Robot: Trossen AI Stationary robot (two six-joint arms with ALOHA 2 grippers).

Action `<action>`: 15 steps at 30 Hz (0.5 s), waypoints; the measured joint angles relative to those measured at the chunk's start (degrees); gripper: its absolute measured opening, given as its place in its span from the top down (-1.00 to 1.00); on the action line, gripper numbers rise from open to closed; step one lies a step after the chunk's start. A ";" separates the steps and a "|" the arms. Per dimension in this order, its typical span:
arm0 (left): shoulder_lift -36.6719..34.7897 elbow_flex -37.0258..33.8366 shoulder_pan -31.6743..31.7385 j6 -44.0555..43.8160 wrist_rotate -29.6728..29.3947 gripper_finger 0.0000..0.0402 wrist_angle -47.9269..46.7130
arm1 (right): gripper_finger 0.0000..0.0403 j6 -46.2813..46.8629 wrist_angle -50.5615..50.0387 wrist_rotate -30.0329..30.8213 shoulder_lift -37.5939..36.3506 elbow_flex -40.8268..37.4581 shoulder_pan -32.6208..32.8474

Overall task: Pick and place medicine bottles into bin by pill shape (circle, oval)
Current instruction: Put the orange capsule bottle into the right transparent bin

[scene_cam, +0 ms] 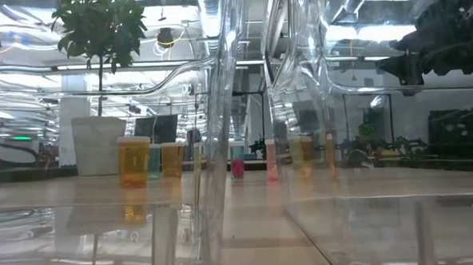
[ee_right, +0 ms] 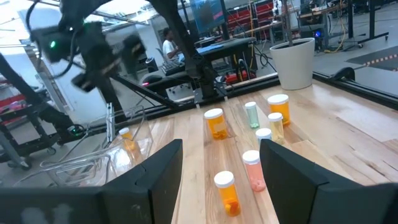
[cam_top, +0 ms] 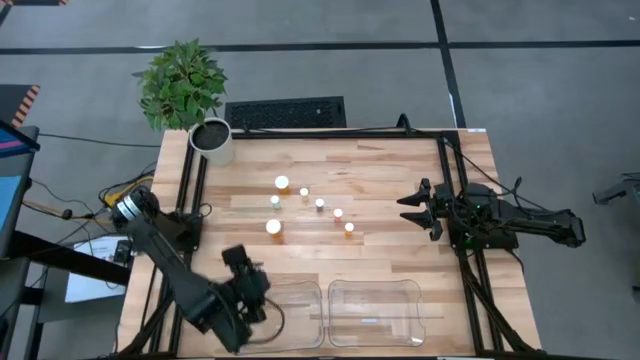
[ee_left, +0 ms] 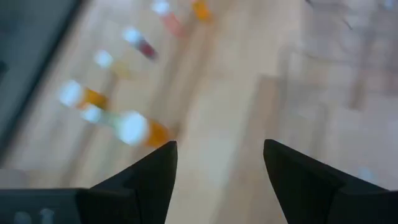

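Left gripper (cam_top: 243, 262) hangs above the near left part of the table, over the left clear bin (cam_top: 290, 312), its two dark fingers (ee_left: 155, 171) spread apart with bare wood showing between them and nothing held. Right gripper (cam_top: 412, 207) waits low at the right side of the table, its fingers (ee_right: 163, 168) likewise parted and empty, pointed toward the bottles. Seven medicine bottles (cam_top: 305, 207) stand upright in a loose group at the middle of the table, between the two arms and well apart from both grippers. Two larger ones with broad white caps stand at the left of the group (cam_top: 282, 183) (cam_top: 273, 227); a greenish one (cam_top: 275, 201) stands between them. Smaller bottles trail off toward the right, ending with an orange one (cam_top: 349, 228). From the right wrist view one further small amber bottle (ee_right: 127, 138) appears to sit within the left bin, under the left arm; whether it stands upright cannot be told. Right clear bin (cam_top: 374, 312) sits just beside the left one along the near edge and looks empty. White plant pot (cam_top: 213, 140) with a green plant (cam_top: 182, 82) stands at the far left corner of the table.
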 joint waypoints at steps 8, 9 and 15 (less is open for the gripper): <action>-14.13 -5.52 10.69 17.12 -1.84 -0.17 2.86 | -0.12 0.01 0.00 0.00 0.01 0.00 0.01; -16.50 -7.77 12.58 19.66 -1.00 -0.17 5.47 | -0.12 0.01 0.00 0.00 0.01 0.01 0.01; -31.12 -27.92 24.37 32.40 10.49 -0.24 26.25 | -0.12 0.01 0.00 0.00 0.02 0.00 0.00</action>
